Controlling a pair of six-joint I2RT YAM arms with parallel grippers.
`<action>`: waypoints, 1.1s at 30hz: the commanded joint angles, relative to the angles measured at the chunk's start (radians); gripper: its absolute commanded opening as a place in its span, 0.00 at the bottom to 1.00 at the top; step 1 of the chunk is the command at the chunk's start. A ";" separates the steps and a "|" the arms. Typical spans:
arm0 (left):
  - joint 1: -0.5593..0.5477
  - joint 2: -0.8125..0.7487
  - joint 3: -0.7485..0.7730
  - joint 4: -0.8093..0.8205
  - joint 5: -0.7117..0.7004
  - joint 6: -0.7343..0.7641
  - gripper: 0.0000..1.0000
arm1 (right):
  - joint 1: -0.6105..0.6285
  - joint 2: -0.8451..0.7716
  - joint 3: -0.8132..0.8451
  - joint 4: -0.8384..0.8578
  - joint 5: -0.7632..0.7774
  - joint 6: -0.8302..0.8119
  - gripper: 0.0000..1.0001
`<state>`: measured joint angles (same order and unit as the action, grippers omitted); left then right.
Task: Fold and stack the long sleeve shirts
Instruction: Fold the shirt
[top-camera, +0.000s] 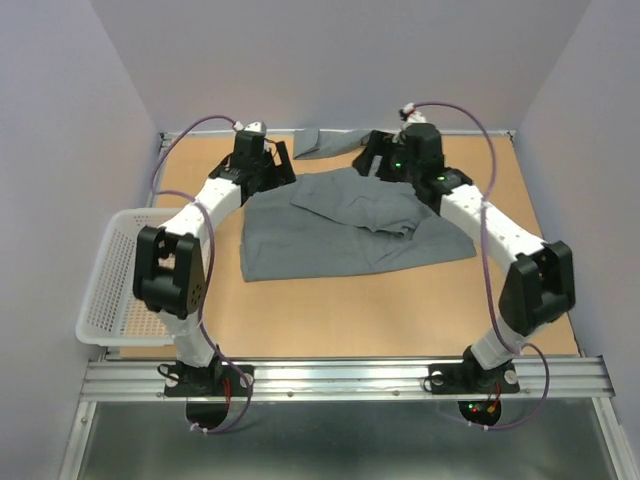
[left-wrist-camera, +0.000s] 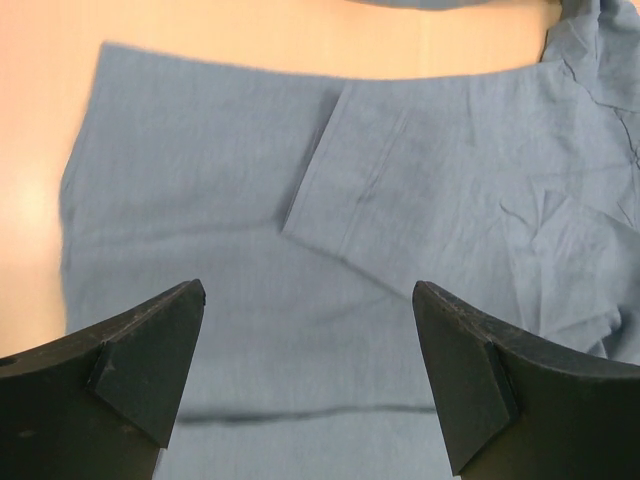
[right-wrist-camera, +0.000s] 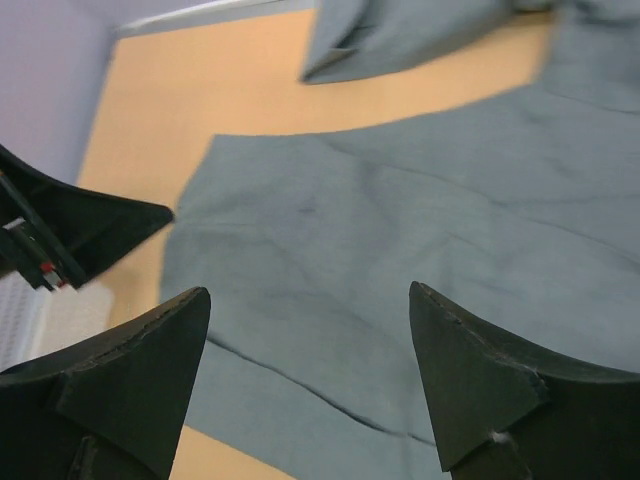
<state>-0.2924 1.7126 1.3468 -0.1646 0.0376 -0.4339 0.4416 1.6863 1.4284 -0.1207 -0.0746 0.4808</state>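
Grey shirt (top-camera: 340, 232) lies spread flat on the far half of the table (top-camera: 350, 320), roughly midway between the left and right edges. Its near hem runs nearly parallel to the near edge, and one sleeve (top-camera: 325, 142) trails up to the far edge. In the left wrist view, a second sleeve (left-wrist-camera: 400, 200) lies folded across the body panel, its cuff edge straight and square. The left gripper (left-wrist-camera: 310, 300) stands over the far left part of the shirt with its claw spread wide and nothing between the fingers. The right gripper (right-wrist-camera: 310, 300) stands over the middle of the shirt's far edge, claw likewise spread wide and holding nothing. A broad strip of bare table shows between the hem and the near edge, with narrower bare margins to the left and right of the cloth. A white mesh basket (top-camera: 110, 290) sits at the left edge toward the near corner, well apart from the shirt.
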 joint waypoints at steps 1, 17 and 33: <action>0.004 0.146 0.164 -0.003 0.109 0.157 0.97 | -0.063 -0.125 -0.132 -0.154 0.058 -0.082 0.85; -0.005 0.574 0.552 0.069 0.242 0.359 0.85 | -0.066 -0.341 -0.422 -0.189 -0.051 -0.127 0.85; -0.004 0.713 0.664 0.045 0.352 0.333 0.65 | -0.064 -0.370 -0.454 -0.195 -0.042 -0.123 0.85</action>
<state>-0.2947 2.4195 1.9594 -0.1204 0.3321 -0.0956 0.3744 1.3411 0.9825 -0.3363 -0.1207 0.3698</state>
